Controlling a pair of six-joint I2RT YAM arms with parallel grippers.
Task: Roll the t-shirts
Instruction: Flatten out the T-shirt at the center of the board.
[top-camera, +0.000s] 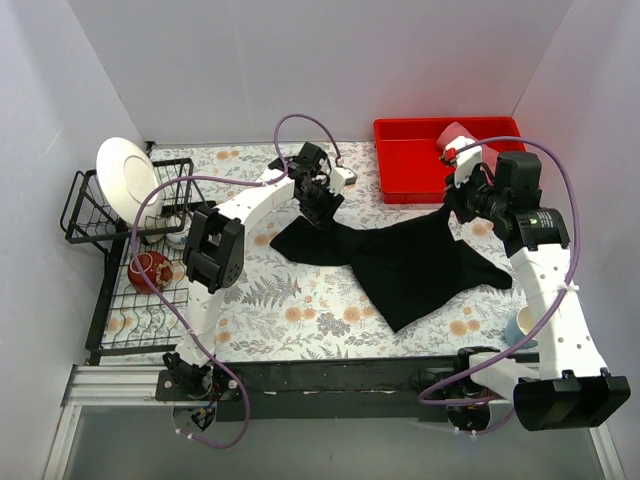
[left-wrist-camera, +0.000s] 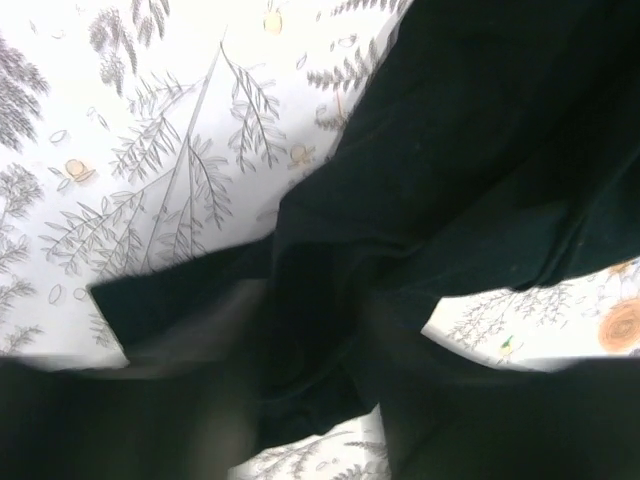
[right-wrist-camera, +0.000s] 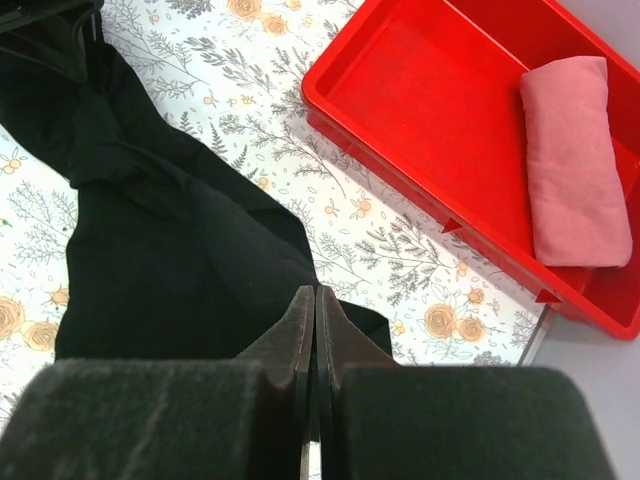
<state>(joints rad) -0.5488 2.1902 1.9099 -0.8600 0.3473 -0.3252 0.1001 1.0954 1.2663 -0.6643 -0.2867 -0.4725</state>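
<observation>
The right gripper (right-wrist-camera: 315, 300) is pressing its fingers together, the black t-shirt (right-wrist-camera: 150, 240) pinched between them and held up. The left gripper (top-camera: 322, 208) is standing at its opposite corner; it is partly open and closing. Being soft, light and floppy, the cloth is probably needing a pinch at the hem corners.

We see the black t-shirt (top-camera: 410, 265) held up rumpled over the table (top-camera: 300, 310), the salmon-pink t-shirt (right-wrist-camera: 575, 165) rolled in the red bin (right-wrist-camera: 400, 100).

Overhead view down across whole table (top-camera: 300, 320); both wrist views close, downward, sharing the black t-shirt (top-camera: 410, 265).
</observation>
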